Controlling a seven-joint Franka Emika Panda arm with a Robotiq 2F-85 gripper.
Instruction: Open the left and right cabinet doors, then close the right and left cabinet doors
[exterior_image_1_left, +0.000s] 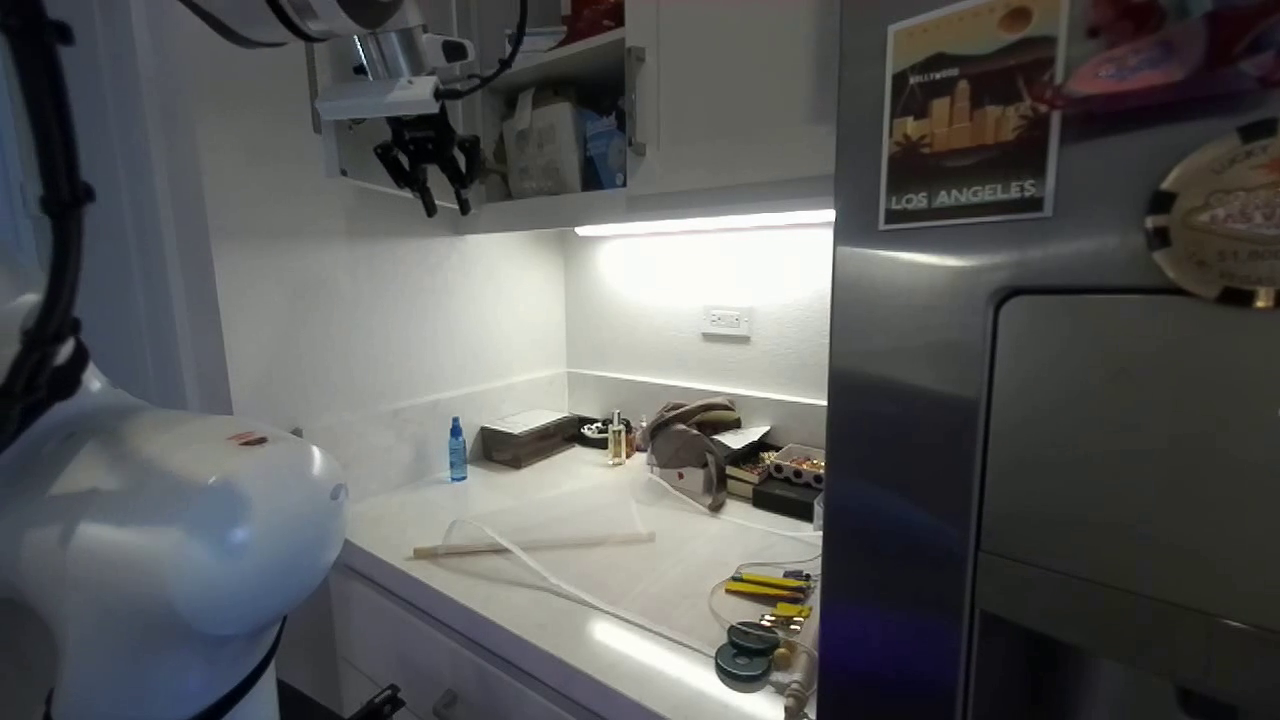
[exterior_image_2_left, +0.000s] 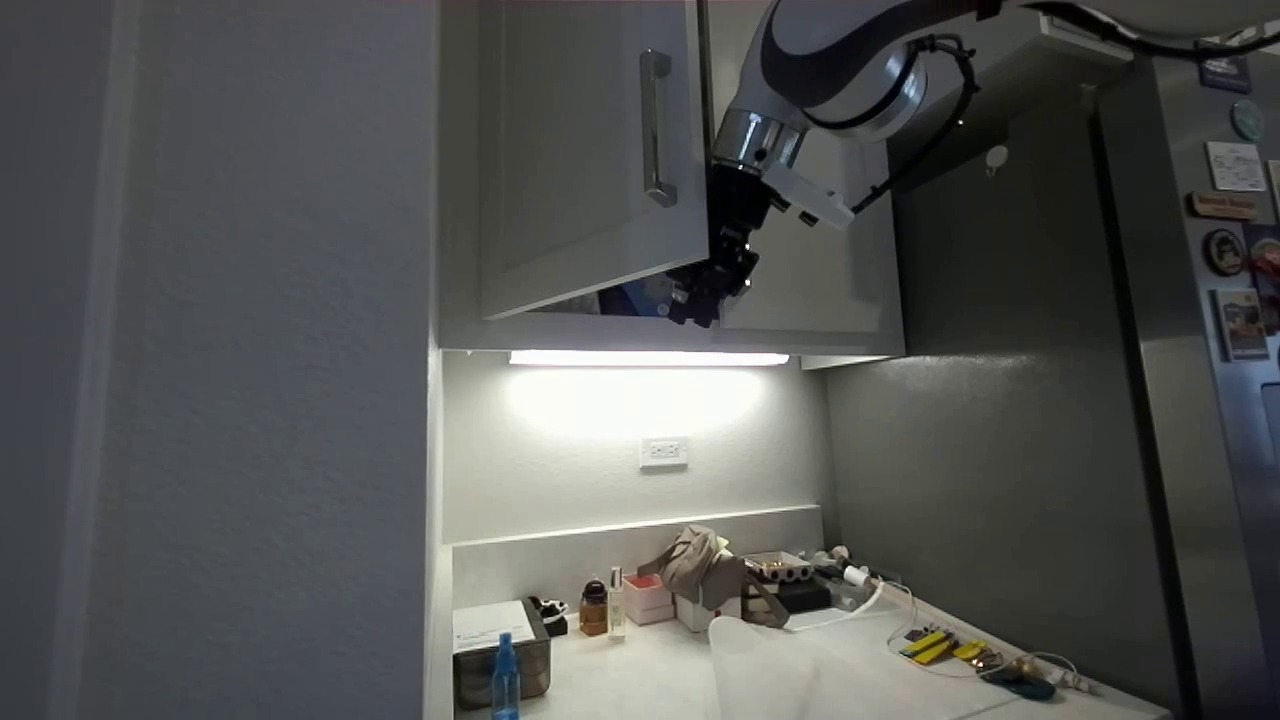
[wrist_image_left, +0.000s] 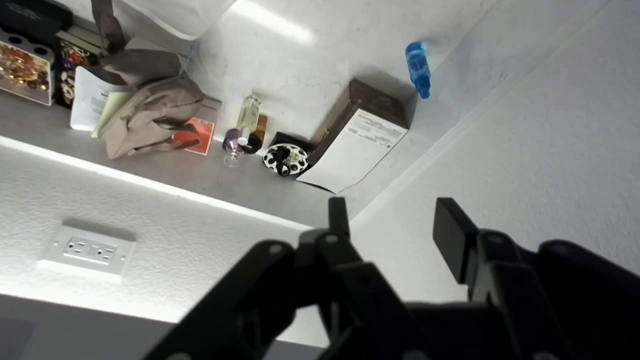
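Observation:
The left cabinet door (exterior_image_2_left: 590, 150) is a white panel with a silver bar handle (exterior_image_2_left: 655, 125). It stands swung partly open in both exterior views; its inner side (exterior_image_1_left: 362, 150) shows behind my gripper (exterior_image_1_left: 447, 203). The right cabinet door (exterior_image_1_left: 740, 90) looks shut, with its handle (exterior_image_1_left: 636, 100) at its left edge; it also shows behind my arm (exterior_image_2_left: 830, 250), which hides that handle. My gripper (exterior_image_2_left: 692, 315) is on the inner side of the left door, near its free edge and lower corner; I cannot tell if they touch. In the wrist view its fingers (wrist_image_left: 392, 225) are apart with nothing between them.
Bags (exterior_image_1_left: 545, 145) fill the open left shelf. A light strip (exterior_image_2_left: 650, 358) runs under the cabinet. The counter (exterior_image_1_left: 560, 510) below holds a blue spray bottle (wrist_image_left: 418, 69), a brown box (wrist_image_left: 380, 102) and a brown cloth bag (wrist_image_left: 155, 100). A steel fridge (exterior_image_1_left: 910, 400) stands at the right.

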